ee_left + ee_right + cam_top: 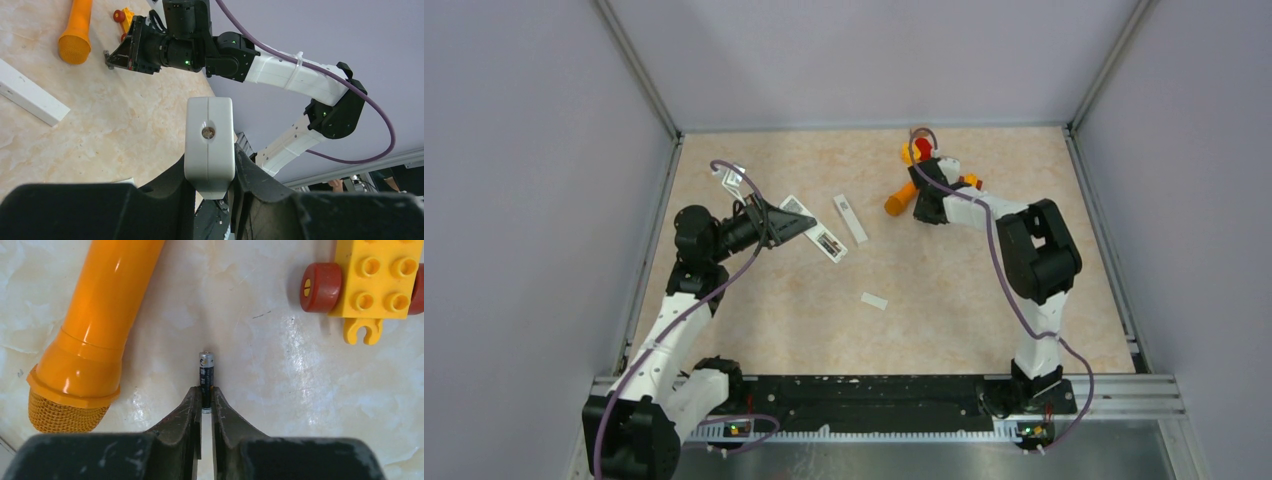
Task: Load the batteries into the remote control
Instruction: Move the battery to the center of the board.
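Overhead and wrist views of a beige marbled worktop (944, 300). Left tool (210, 170): pressed against two opposite sides of the white remote control (208, 145) and pinching it, with a small round window on the face toward the wrist camera. From above, remote control (824, 240) at left centre of the worktop, across the tip of the left tool, with a dark section toward its near-right end. Right tool (206, 397): low over the far right of the worktop, fingertips almost together on either side of the near end of one battery (206, 375), pinching it. Battery dark with a silver cap, in line with the fingers, cap pointing away from the wrist camera. Left of the battery, near but apart: an orange microphone-shaped toy (95, 325) with a mesh head. Beyond and to the right, well apart: a yellow studded brick car (380, 280) with red wheels. Just right of the remote control: a slim white bar (851, 217) flat on the worktop. Nearer the arm bases: a small white strip (874, 300), apart from the rest.
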Robot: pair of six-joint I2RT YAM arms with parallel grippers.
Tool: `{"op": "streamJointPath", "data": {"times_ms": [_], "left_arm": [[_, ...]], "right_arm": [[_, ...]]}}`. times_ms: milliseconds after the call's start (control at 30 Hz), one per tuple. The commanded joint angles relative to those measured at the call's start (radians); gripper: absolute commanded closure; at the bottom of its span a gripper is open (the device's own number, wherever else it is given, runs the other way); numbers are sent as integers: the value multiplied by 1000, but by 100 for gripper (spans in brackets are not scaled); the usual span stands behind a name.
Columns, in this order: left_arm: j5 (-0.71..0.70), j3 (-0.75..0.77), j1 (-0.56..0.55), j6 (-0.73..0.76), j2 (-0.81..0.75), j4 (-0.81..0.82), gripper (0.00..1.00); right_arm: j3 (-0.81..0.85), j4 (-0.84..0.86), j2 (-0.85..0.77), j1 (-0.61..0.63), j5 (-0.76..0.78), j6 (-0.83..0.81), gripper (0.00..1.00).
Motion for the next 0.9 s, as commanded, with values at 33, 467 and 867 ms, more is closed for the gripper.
{"op": "streamJointPath", "data": {"times_ms": [33,467,867], "left_arm": [[7,40,6,12,-11,34,100],[-5,35,8,46,-28,-27,100],[1,15,11,32,-9,-4,100]], "right_arm": [[-14,-2,-48,-10,26,28,98],[-356,-13,-371,-36,-227,225,100],[-471,-1,-409,-38,-297,411,69]]}}
